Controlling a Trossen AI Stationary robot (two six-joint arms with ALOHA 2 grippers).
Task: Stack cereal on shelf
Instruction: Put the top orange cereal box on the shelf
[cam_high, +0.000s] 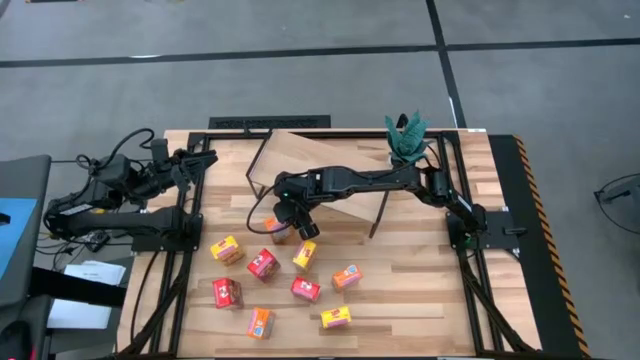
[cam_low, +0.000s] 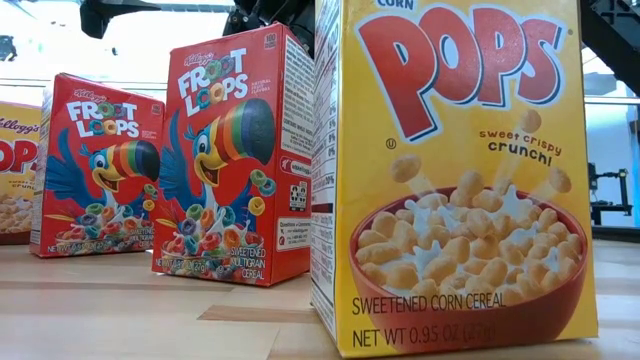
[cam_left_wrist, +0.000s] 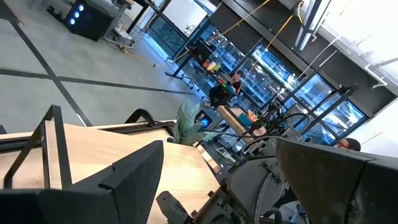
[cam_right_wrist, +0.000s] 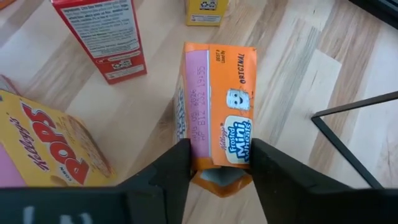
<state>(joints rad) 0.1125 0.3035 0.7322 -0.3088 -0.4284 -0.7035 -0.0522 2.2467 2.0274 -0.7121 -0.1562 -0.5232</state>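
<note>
The right end effector (cam_right_wrist: 221, 168) is pinching an orange Frosted Mini-Wheats box (cam_right_wrist: 219, 112), its two fingers (cam_right_wrist: 177, 171) pressing against the box's opposite sides just in front of the shelf (cam_high: 325, 170). The box is resting on the tabletop (cam_high: 420, 290) beside a red box (cam_right_wrist: 102, 37) and a yellow Pops box (cam_right_wrist: 50, 146). The left end effector (cam_left_wrist: 211, 180) is waiting at the tabletop's left edge, fingers spread wide, holding nothing.
</note>
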